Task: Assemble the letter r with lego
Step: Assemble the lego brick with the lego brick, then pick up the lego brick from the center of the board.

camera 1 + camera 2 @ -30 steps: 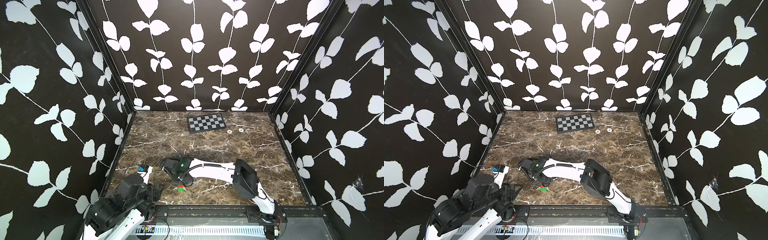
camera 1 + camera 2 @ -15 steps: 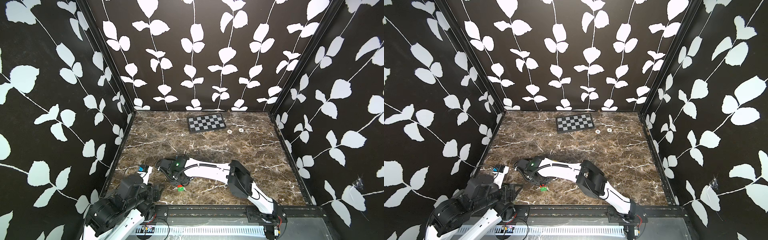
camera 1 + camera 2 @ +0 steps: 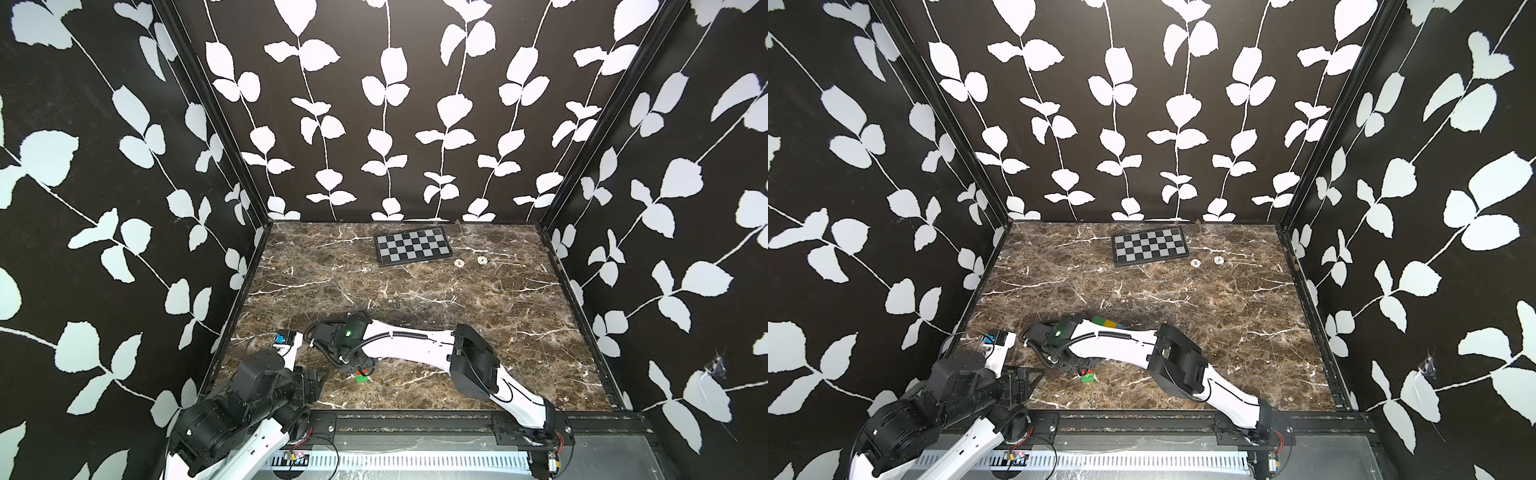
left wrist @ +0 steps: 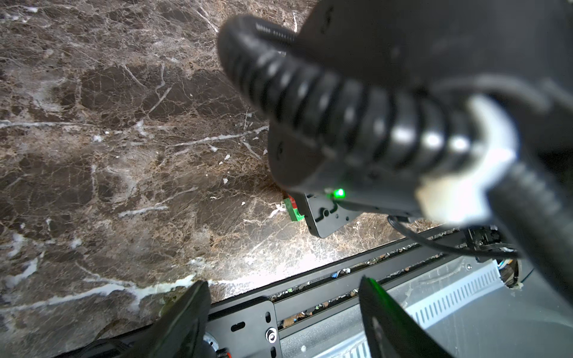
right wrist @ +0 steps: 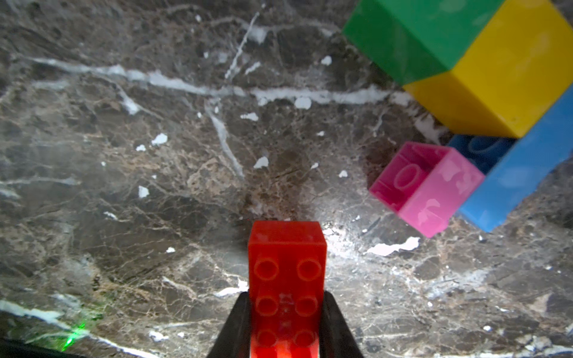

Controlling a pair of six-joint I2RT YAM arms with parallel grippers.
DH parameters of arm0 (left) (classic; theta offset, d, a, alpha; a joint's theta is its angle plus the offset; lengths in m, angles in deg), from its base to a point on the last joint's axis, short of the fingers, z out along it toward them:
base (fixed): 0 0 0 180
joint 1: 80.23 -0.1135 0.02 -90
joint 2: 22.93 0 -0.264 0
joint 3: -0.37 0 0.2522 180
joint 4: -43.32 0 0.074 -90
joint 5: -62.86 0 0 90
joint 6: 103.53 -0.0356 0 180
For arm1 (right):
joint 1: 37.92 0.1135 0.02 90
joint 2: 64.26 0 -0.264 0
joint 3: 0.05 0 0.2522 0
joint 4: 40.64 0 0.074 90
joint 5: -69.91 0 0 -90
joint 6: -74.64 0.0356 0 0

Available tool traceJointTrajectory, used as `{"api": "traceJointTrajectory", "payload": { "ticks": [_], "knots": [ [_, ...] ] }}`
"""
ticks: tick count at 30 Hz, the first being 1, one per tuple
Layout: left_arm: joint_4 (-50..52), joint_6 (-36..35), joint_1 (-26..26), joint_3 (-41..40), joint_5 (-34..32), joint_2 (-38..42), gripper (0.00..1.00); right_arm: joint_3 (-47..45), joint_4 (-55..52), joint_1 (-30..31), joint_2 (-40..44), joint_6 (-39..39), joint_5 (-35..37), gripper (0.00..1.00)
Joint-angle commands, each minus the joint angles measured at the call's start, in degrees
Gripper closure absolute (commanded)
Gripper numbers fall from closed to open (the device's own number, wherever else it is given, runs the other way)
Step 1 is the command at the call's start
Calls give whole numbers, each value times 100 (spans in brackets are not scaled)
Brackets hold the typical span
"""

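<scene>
— What has been moved since a second ago?

— The right arm (image 3: 399,343) has been swung toward the left arm's side. The red brick (image 5: 286,272) has been kept at nearly the same spot, near the front edge of the marble table (image 3: 415,299).

— How is the red brick held?

— It is clamped lengthwise between the closed jaws of the right gripper (image 5: 286,302), with its studs turned to the wrist camera. In both top views a second green brick (image 3: 361,378) is seen right against it. Whether the two are joined cannot be told.

— And the rest of the lego?

— A green brick (image 5: 412,34) and a yellow brick (image 5: 502,71) are seen touching side by side, the yellow one set against the blue brick (image 5: 527,173). A pink brick (image 5: 428,189) is laid touching the blue one, with its hollow side shown. The group is found just behind the right arm's wrist.

— The left gripper (image 4: 283,313)?

— Its jaws are spread wide with nothing between them. It is held over the table's front edge, apart from the red brick.
</scene>
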Motion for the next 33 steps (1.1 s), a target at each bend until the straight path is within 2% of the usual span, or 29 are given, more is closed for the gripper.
{"api": "traceJointTrajectory", "payload": {
  "ticks": [1, 12, 20, 28, 33],
  "knots": [
    [-43, 72, 18, -2, -127, 29, 22, -298, -239, 14, -55, 97, 332, 100],
    [25, 142, 15, -13, -241, -25, 22, -1108, 364, -67, -43, 425, -181, 100],
    [15, 145, 19, -18, -229, -80, 22, -1247, 337, -6, 18, 632, -30, 100],
    [5, 169, 22, 84, -309, -77, 22, -1311, 895, -67, 787, -140, 163, 100],
    [14, 292, 18, 172, -508, -128, 22, -1463, 1083, -108, 1281, -607, 34, 100]
  ]
}}
